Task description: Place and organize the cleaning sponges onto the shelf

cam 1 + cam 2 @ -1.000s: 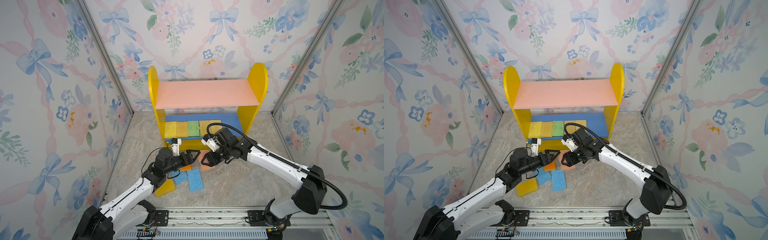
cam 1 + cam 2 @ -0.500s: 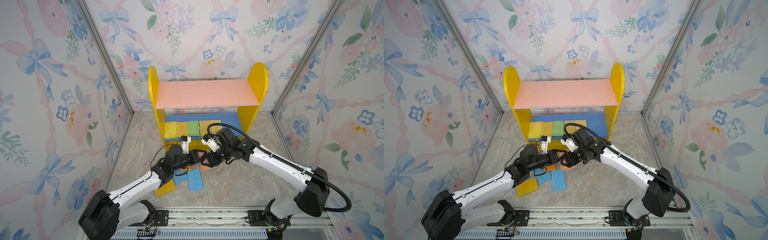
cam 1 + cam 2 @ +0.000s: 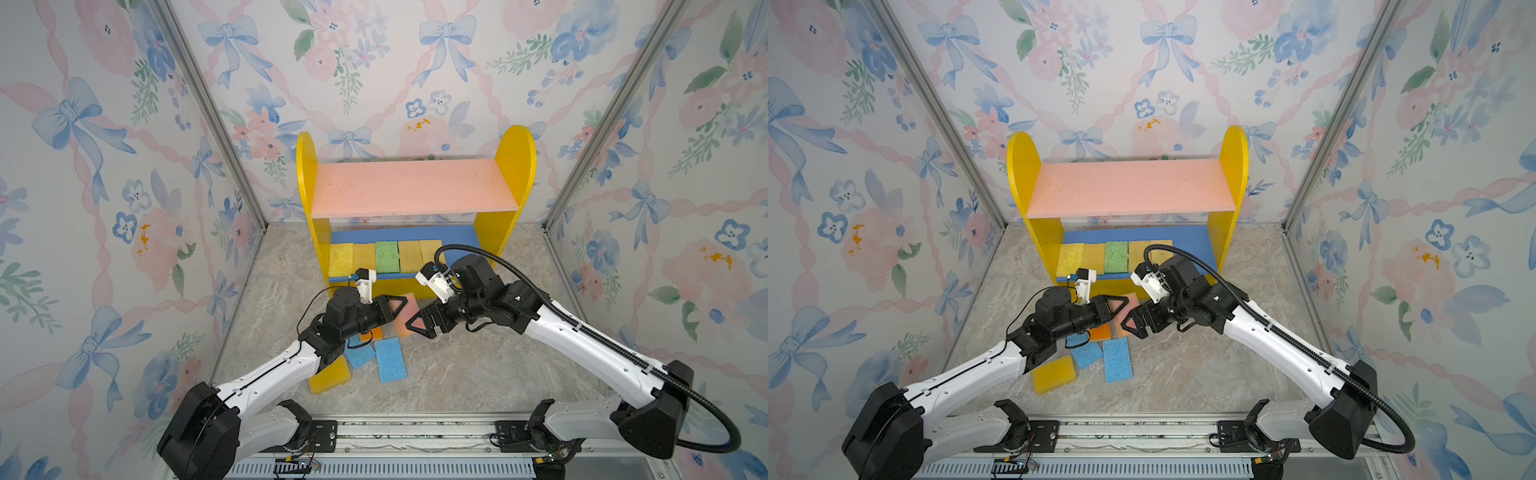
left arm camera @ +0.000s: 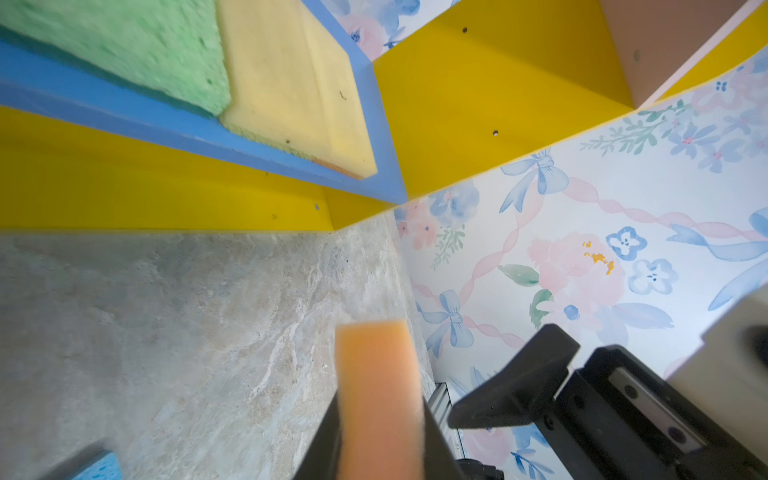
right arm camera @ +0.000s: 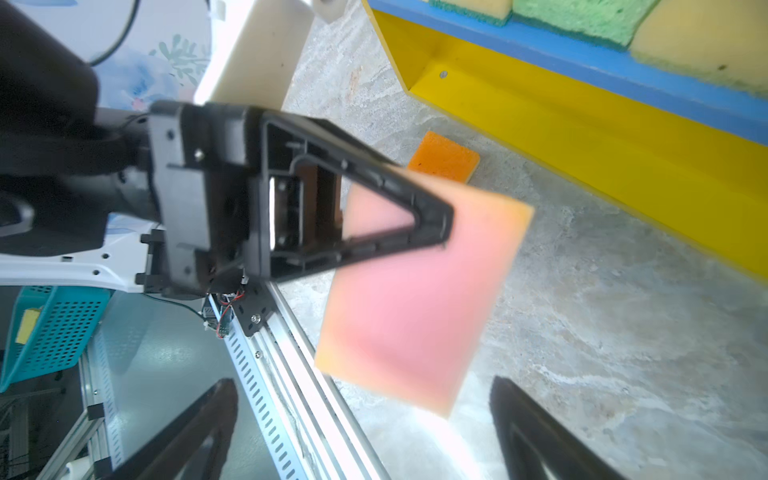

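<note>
Released by the spread right gripper [image 3: 419, 325], flat pink foam sponge [image 3: 409, 312] is clamped by left gripper [image 3: 397, 306] before yellow 2-tier shelf [image 3: 415, 187].

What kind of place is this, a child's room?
Probably a small robot test booth, not a real room: flowery wallpaper panels in metal framing, two arms bolted to a metal rail, and a toy-like shelf of sponges.
</note>
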Motion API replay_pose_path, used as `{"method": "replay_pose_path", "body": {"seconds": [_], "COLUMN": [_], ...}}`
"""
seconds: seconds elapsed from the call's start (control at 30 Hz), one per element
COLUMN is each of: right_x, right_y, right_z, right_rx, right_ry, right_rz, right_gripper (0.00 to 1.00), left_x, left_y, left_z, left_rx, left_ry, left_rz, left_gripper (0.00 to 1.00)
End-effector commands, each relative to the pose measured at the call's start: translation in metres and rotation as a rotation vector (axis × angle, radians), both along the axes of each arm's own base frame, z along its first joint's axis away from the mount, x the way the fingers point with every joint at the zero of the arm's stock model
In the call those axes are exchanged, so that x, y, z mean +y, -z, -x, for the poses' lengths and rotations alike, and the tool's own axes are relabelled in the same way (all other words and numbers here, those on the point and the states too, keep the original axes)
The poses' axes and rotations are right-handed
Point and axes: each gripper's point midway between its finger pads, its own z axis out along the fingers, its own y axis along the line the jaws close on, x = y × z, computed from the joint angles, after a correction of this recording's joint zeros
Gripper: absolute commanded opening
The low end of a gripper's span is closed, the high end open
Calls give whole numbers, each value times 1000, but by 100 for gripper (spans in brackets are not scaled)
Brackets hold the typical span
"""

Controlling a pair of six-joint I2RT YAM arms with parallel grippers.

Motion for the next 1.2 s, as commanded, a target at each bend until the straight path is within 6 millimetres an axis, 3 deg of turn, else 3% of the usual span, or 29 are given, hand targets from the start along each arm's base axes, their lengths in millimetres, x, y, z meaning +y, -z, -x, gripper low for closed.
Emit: {"method": "replay_pose_path", "body": {"seconds": [0.0,0.2,0.23,0.27,0.37,0.6,1.03,1.17], "right_x": [-15,2,5,7,13,31,38,39], "right_y": [-26,-72,-74,-74,-71,-77,-72,-74], "right_z": [-6,5,8,9,8,2,-11,-12], "right_rx": [45,201,217,230,252,311,334,335], "right_ry": [85,-47,-70,-87,-108,-136,-101,-101], "right_rz": [-161,-443,-453,-455,-457,-548,-561,-570], "right_gripper": [97,98,100,99,93,83,64,53], "left_x": [14,28,29,30,29,31,31,32], "left_y": [-37,-91,-93,-111,-126,-135,-138,-139], "left_z": [-7,-9,-7,-7,-3,1,6,7], "left_rx": [-84,-165,-164,-194,-215,-217,-218,-220], "left_ry": [5,89,102,116,149,146,159,159], "left_rz": [61,203,215,234,259,325,350,352], "left_gripper": [24,24,24,24,24,24,23,23]}}
